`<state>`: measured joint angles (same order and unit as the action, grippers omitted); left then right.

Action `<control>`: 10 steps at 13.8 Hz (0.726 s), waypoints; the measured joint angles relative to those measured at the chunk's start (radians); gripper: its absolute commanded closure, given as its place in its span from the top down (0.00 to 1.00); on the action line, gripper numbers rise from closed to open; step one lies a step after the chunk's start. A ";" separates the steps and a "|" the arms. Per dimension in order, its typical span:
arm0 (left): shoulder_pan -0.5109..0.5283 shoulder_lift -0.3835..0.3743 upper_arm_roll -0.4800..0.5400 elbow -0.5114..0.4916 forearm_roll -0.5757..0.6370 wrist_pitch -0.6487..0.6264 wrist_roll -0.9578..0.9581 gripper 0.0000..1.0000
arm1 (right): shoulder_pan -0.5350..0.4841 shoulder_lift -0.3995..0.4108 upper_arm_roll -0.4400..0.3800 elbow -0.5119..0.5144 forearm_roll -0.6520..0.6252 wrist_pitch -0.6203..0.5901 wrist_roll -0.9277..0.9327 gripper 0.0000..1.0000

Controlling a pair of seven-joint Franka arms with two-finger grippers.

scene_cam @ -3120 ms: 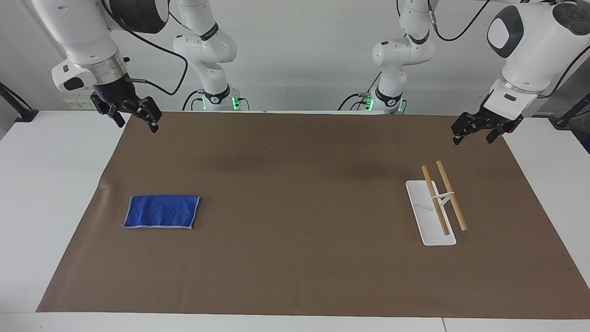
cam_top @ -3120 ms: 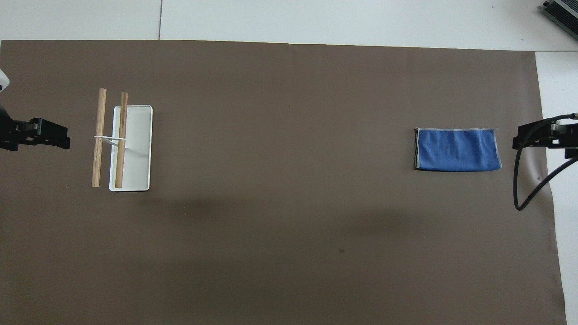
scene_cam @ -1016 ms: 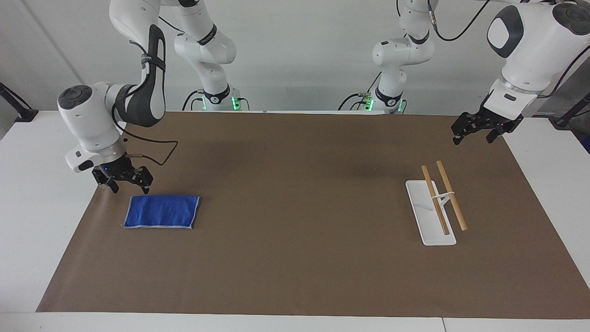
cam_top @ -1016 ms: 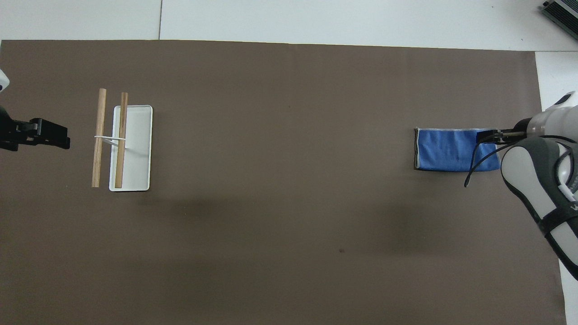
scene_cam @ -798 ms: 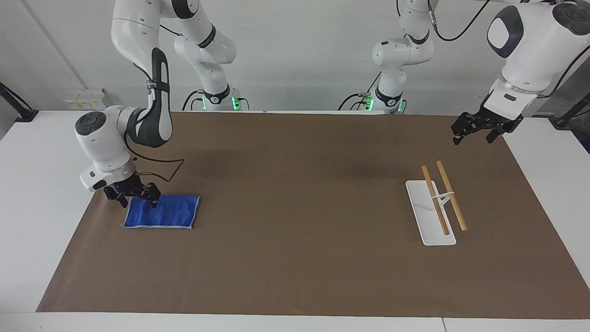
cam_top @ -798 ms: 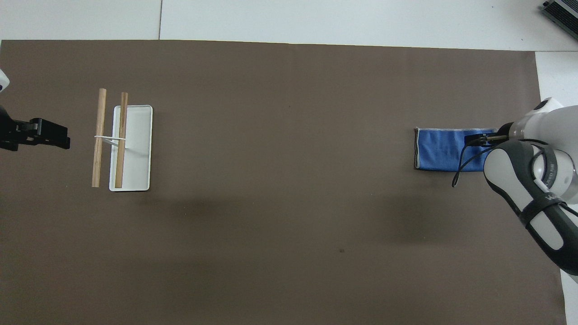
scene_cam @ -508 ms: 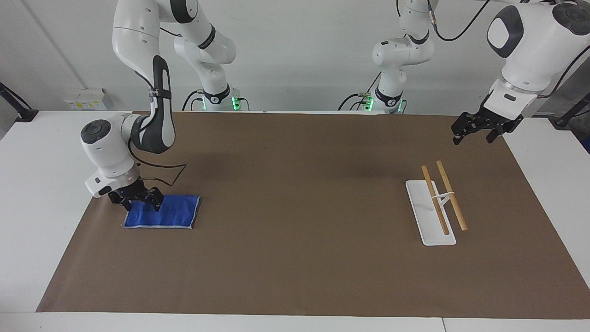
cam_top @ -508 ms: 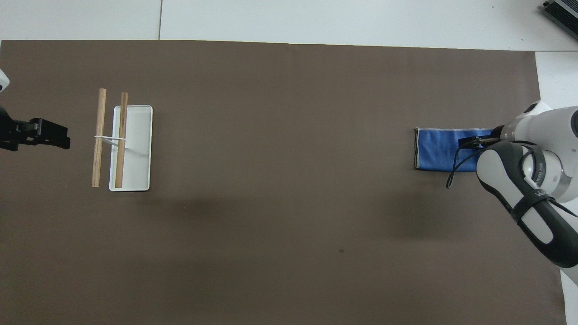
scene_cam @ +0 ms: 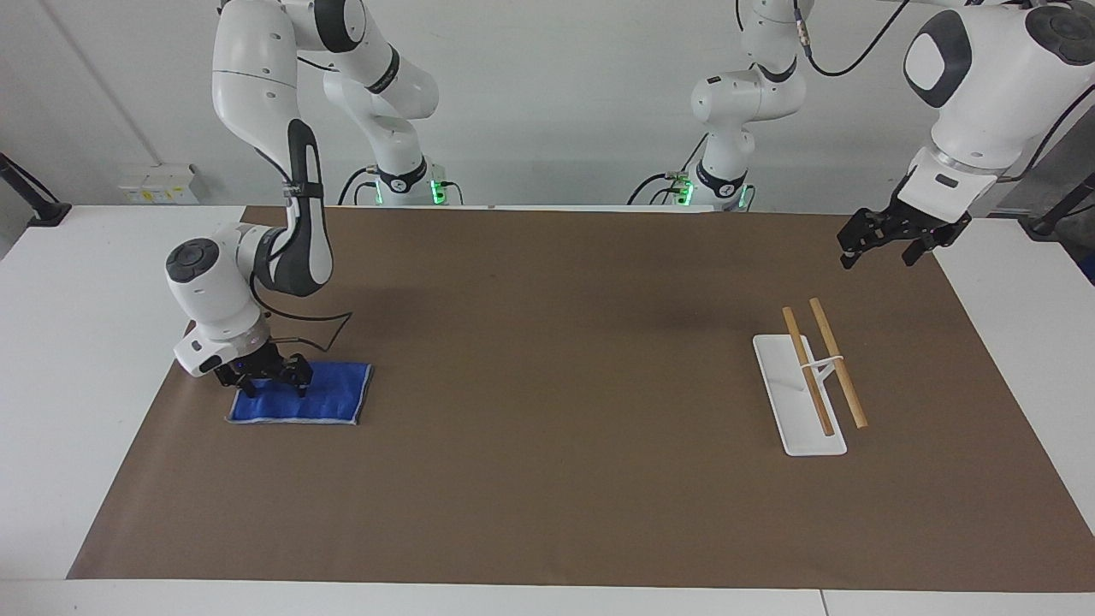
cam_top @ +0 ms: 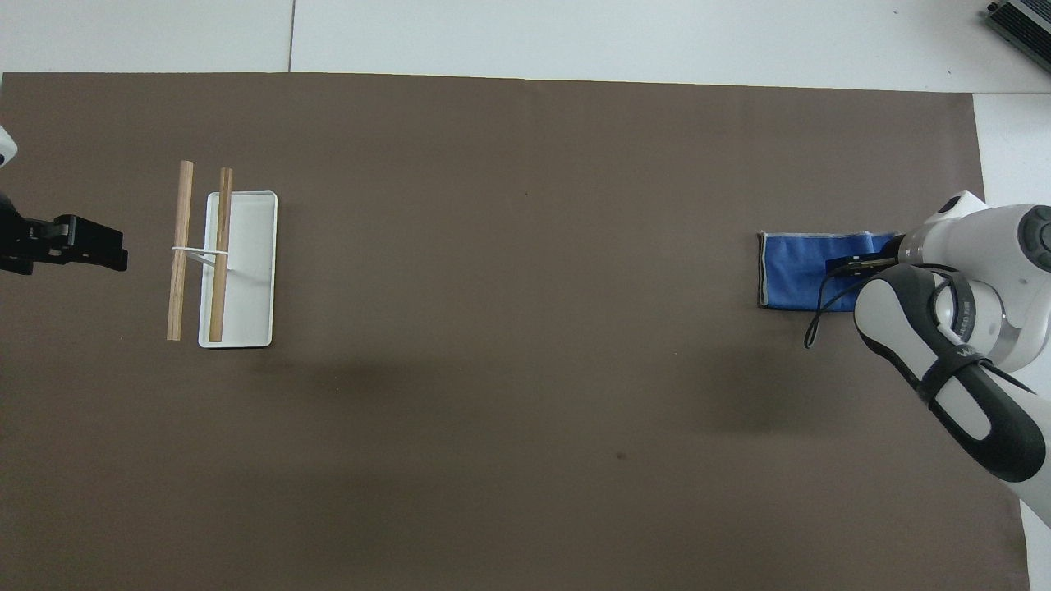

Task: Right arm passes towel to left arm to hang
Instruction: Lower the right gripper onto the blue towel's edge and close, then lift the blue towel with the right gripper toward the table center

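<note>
While the towel (scene_cam: 301, 396) lies flat on the brown mat (scene_cam: 547, 479) at the right arm's end of the table (scene_cam: 77, 282), the right gripper (scene_cam: 270, 382) is low over the towel's end nearest that table end, its fingers spread apart with blue cloth showing between and below them. Whether the fingertips touch the cloth cannot be told from the facing view. The right arm (scene_cam: 282, 171) bends down from its base at the robots' edge of the table, its white wrist directly above the gripper and a black cable (scene_cam: 316, 325) looping beside it. In the overhead view the arm's white and dark links (cam_top: 944, 345) cover the towel's (cam_top: 800, 275) outer end, so only the part toward the table's middle shows, and the gripper itself is largely hidden there.

Toward the left arm's end of the table, well apart from the right gripper, a white rack (scene_cam: 800, 398) stands on the mat, its flat base carrying two wooden rails (scene_cam: 825, 364) side by side, joined by a thin white bracket. The left gripper (scene_cam: 885, 244) hangs in the air over the mat's end, nearer to that table end than the rack and apart from it, with its fingers spread and nothing between them. The left arm (scene_cam: 984, 85) waits there. In the overhead view the left gripper (cam_top: 86, 246) shows as a black shape at the picture's edge, beside the rack's (cam_top: 246, 271) wooden rails.
</note>
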<state>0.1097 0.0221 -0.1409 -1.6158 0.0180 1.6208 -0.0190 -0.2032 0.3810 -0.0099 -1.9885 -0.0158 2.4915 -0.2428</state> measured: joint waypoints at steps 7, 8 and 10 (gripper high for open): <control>0.000 0.000 0.000 0.000 0.000 0.000 0.000 1.00 | 0.024 -0.048 0.013 0.001 0.001 0.000 0.006 0.00; 0.000 0.000 0.000 0.000 0.000 0.000 0.000 1.00 | 0.042 -0.064 0.014 0.002 0.001 -0.004 0.026 0.00; 0.000 0.000 0.000 0.000 0.000 0.000 0.000 1.00 | 0.097 -0.103 0.017 0.003 0.001 -0.033 0.079 0.00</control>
<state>0.1097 0.0221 -0.1410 -1.6158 0.0180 1.6208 -0.0190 -0.1058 0.2784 0.0073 -1.9855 -0.0145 2.4590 -0.1638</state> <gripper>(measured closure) 0.000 0.960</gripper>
